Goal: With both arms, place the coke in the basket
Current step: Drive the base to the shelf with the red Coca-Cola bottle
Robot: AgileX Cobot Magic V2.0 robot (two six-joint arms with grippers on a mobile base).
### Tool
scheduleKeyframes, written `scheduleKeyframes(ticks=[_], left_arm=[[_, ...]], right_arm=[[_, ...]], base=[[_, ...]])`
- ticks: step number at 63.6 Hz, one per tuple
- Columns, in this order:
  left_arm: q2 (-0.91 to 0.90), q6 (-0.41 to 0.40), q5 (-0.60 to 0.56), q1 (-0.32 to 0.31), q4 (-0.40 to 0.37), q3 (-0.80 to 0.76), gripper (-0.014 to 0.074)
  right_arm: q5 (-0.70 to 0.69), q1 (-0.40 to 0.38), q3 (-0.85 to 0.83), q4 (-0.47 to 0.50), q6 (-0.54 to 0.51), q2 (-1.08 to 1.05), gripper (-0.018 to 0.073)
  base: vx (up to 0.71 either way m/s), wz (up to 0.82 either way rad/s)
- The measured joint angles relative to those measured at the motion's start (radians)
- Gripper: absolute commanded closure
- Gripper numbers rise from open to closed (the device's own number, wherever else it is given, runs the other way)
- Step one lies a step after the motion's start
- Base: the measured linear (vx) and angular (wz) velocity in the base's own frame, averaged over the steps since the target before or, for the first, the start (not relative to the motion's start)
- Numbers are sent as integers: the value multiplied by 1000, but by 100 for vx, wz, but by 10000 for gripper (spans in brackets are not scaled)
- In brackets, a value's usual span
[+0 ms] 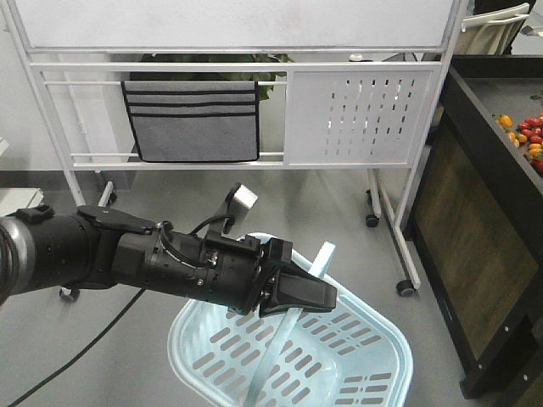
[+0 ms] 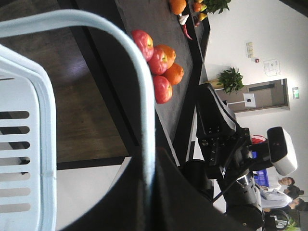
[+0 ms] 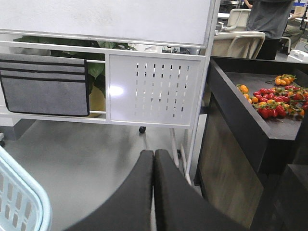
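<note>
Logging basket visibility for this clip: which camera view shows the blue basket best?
The exterior front-facing view: the basket shows most of its slotted inside and rim, its handle in the left end effector. The left wrist view shows only the handle and one slotted side; the right wrist view, just a corner.

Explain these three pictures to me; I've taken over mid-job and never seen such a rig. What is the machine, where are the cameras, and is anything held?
It is a two-armed robot. The front picture looks forward from the robot: the left claw is closed on the thin swinging handle of a light blue slotted plastic shopping basket. The left wrist camera sees that handle close up, beyond it round red and orange fruit on a dark shelf. The right wrist camera shows the right claw shut with nothing in it. No red coke can shows in any picture.
</note>
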Motion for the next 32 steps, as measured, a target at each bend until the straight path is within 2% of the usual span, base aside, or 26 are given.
scheduleKeyframes(ticks=[32], left_arm=[[0, 0, 0, 0, 0, 0, 602]], right_arm=[[0, 0, 0, 0, 0, 0, 569]], base=[[18, -2]])
